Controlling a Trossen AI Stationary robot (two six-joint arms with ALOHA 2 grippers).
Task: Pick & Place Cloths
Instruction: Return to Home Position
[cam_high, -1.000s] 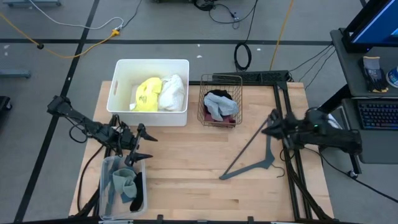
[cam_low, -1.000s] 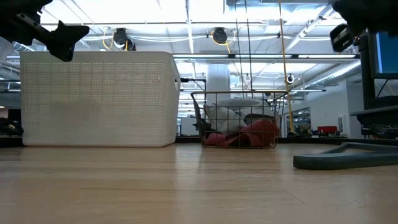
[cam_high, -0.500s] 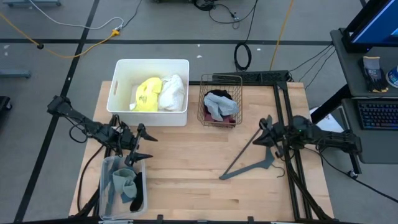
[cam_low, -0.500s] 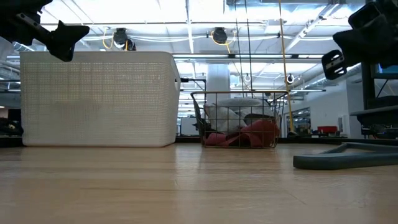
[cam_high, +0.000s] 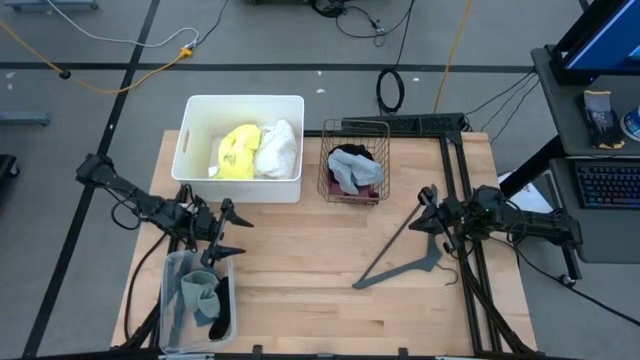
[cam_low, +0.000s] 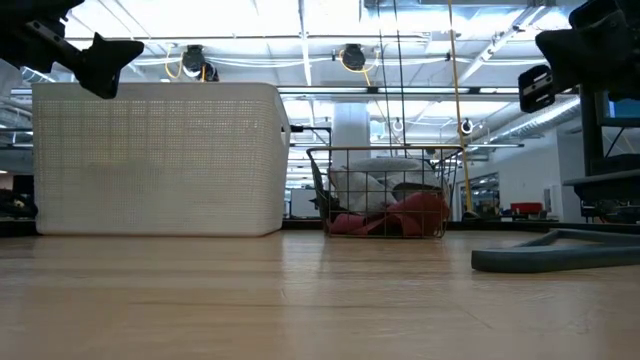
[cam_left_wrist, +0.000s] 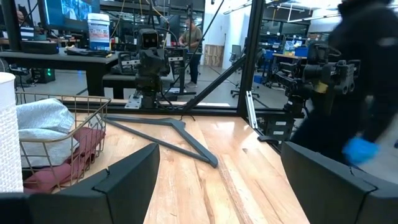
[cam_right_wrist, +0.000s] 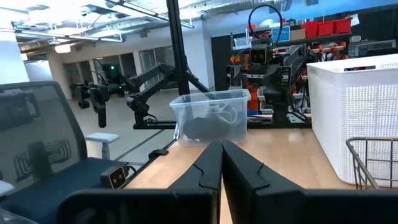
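The white bin (cam_high: 190, 150) holds a yellow cloth (cam_high: 238, 150) and a white cloth (cam_high: 278, 148). In the wire basket (cam_high: 328, 150) lie a black cloth (cam_high: 355, 153), a grey cloth (cam_high: 346, 175) and a maroon cloth (cam_low: 395, 215). Blue-grey cloths (cam_high: 200, 298) sit in a clear tub (cam_high: 168, 300) at the near left. My left gripper (cam_high: 243, 237) hangs open above that tub's far end. My right gripper (cam_high: 420, 212) is shut in the air over the upper end of the grey hanger (cam_high: 405, 250), well clear of it in the low view (cam_low: 535, 85).
The hanger lies flat on the table's right half (cam_low: 560, 252). A black frame (cam_high: 465, 260) runs along the right edge. In the left wrist view a person in dark clothing with a blue glove (cam_left_wrist: 359, 149) stands by the table. Bare wood (cam_high: 310, 270) lies between tub and hanger.
My right gripper has moved a little toward the table's left and come down somewhat, staying shut; it now sits over the hanger's upper end. The left arm and all the cloths have kept still.
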